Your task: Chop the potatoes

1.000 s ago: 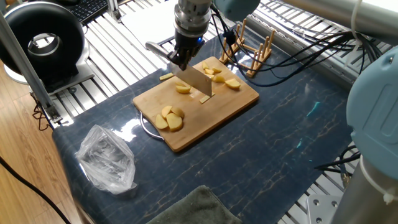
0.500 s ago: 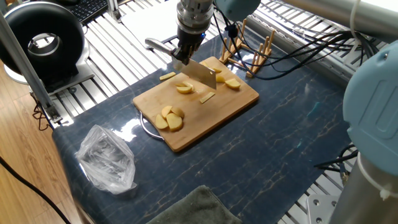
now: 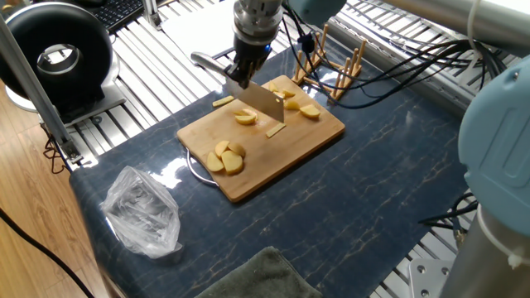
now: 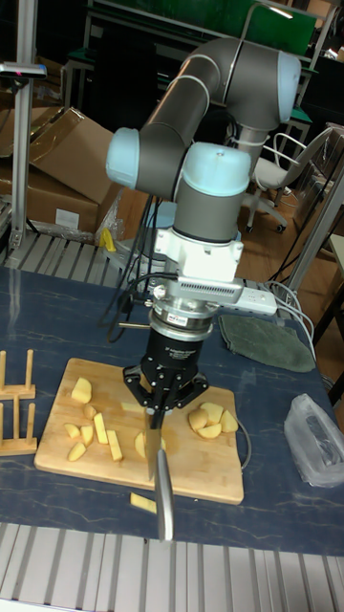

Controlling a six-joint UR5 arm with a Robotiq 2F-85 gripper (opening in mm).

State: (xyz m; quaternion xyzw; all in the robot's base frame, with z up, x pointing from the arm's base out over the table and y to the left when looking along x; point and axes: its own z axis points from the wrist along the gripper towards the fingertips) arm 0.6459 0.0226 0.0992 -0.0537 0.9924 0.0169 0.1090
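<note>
The gripper (image 3: 242,73) clamps a knife (image 3: 258,100), blade at about the same height as a second ago; potatoes (image 3: 225,157) lie at seven o'clock.

Fixed view: mounted high, off one corner of the desk (image 3: 364,190), looking down at an angle, mid-range. Tall fixed view: lower, close in, facing the arm head-on from the opposite side, workshop behind it. Overlap: bamboo board (image 3: 273,157) (image 4: 57,449), end effector (image 3: 245,73) (image 4: 158,413), wooden rack (image 3: 331,66) (image 4: 17,406).
</note>
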